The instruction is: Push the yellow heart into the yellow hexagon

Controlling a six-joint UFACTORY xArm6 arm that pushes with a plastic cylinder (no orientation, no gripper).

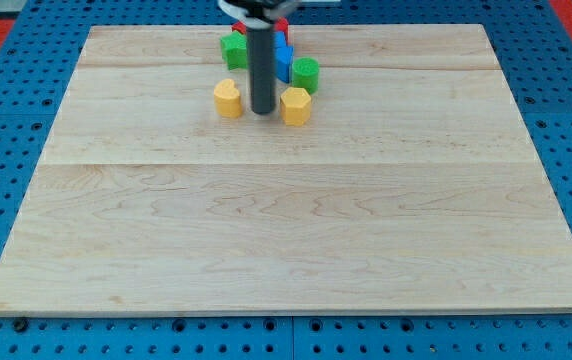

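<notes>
Two yellow blocks lie near the top middle of the wooden board (pixel 286 220). The left one (pixel 228 98) has a rounded outline and looks like the heart. The right one (pixel 296 105) has flat sides and looks like the hexagon. They are apart, with a gap of about one block width between them. My tip (pixel 263 111) stands on the board in that gap, closer to the hexagon and nearly touching its left side. The rod rises straight up and hides part of the blocks behind it.
Behind the yellow blocks sits a tight cluster: a green block (pixel 233 50) on the left, a blue block (pixel 283 63), a green round block (pixel 306 73) on the right, and a red block (pixel 282 27) at the board's top edge. A blue pegboard (pixel 6 120) surrounds the board.
</notes>
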